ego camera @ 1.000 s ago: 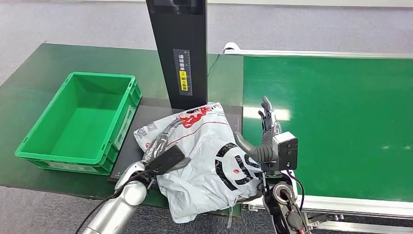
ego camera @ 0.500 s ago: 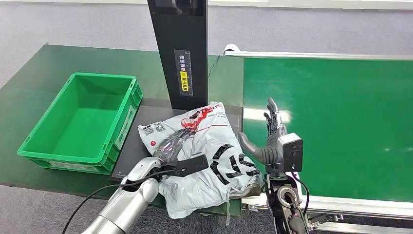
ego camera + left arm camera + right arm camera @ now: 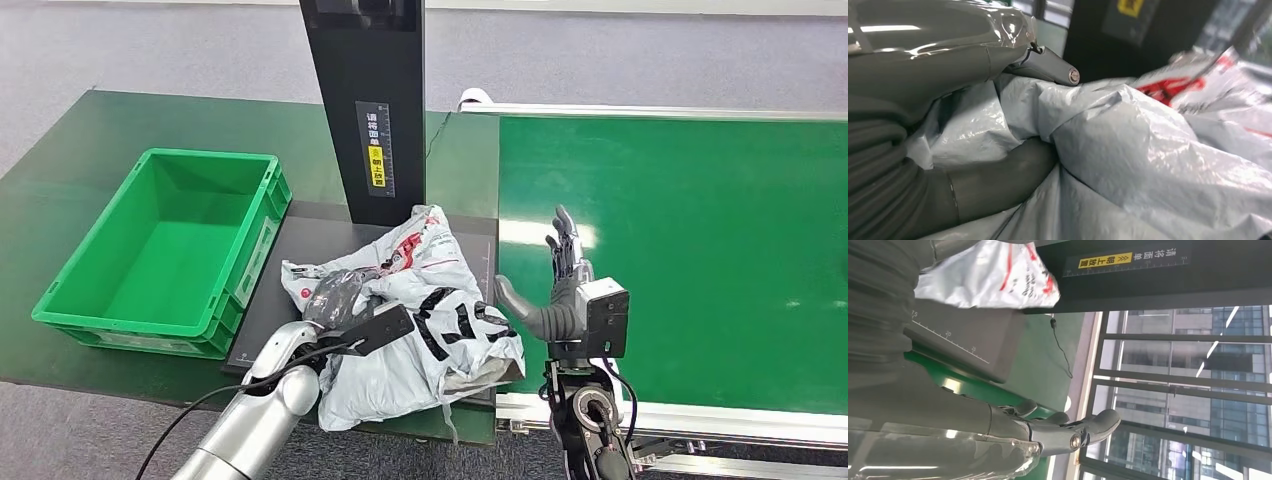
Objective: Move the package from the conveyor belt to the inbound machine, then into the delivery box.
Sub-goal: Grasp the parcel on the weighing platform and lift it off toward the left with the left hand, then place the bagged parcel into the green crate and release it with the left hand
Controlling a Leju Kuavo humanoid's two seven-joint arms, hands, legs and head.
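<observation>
The package point(image 3: 420, 300), a crumpled grey-white plastic mailer with red and black print, lies on the black platform point(image 3: 310, 225) of the inbound machine, below its dark column point(image 3: 365, 100). My left hand point(image 3: 335, 295) grips the package's left side; its thumb point(image 3: 998, 175) digs under a fold of the package point(image 3: 1148, 150) while its fingers point(image 3: 1048, 67) lie over the top. My right hand point(image 3: 555, 285) stands open and upright just right of the package, at the edge of the conveyor belt point(image 3: 700, 250), holding nothing. The right wrist view has its fingers point(image 3: 1068, 432) straight, with the package point(image 3: 988, 275) off to the side, by the thumb.
An empty green delivery box point(image 3: 160, 250) sits left of the platform on the dark green table. The machine column rises directly behind the package. The conveyor's metal rail point(image 3: 700, 420) runs along the front right.
The package has bunched up on the platform under my left hand. My left hand has come down a little and turned. My right hand has drifted slightly right.
</observation>
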